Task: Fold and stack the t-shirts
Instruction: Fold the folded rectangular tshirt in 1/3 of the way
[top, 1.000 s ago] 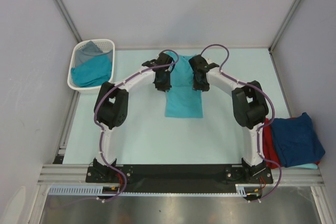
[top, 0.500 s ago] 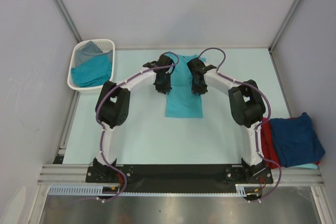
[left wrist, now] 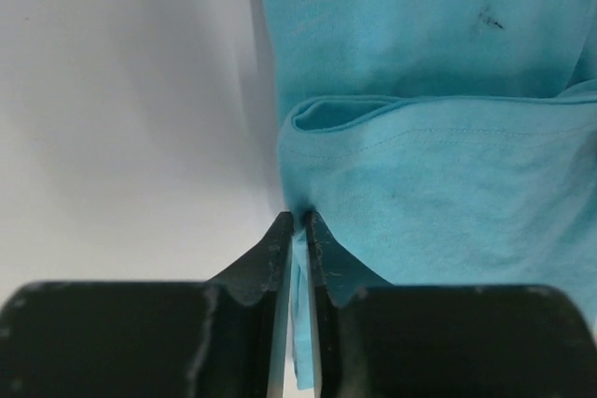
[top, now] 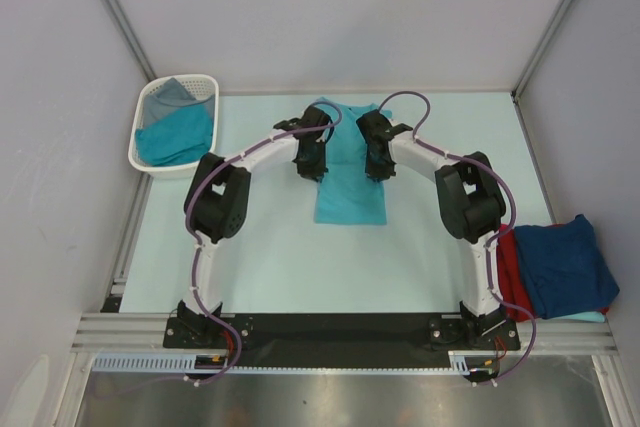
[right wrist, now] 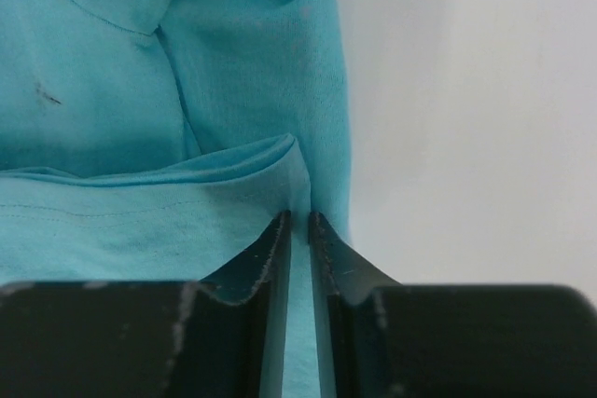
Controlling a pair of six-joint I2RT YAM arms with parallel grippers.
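Note:
A teal t-shirt (top: 349, 187) lies as a long folded strip in the middle of the table. My left gripper (top: 311, 169) is shut on its left edge, and teal cloth (left wrist: 302, 258) shows pinched between the narrow jaws. My right gripper (top: 378, 169) is shut on the right edge, with cloth (right wrist: 300, 267) between its fingers. In both wrist views a hemmed fold of the teal t-shirt (right wrist: 140, 202) rises just ahead of the jaws. A navy t-shirt (top: 562, 265) lies on a red one (top: 510, 272) at the table's right edge.
A white slotted basket (top: 145, 119) stands at the back left, holding another teal t-shirt (top: 176, 135) and a grey one (top: 170, 95). Metal frame posts rise at both back corners. The pale table surface (top: 280, 257) stretches in front of the strip.
Both grippers have narrowed onto the strip's edges. The right arm has shifted slightly left and the left arm slightly right. The strip's lower half has not moved.

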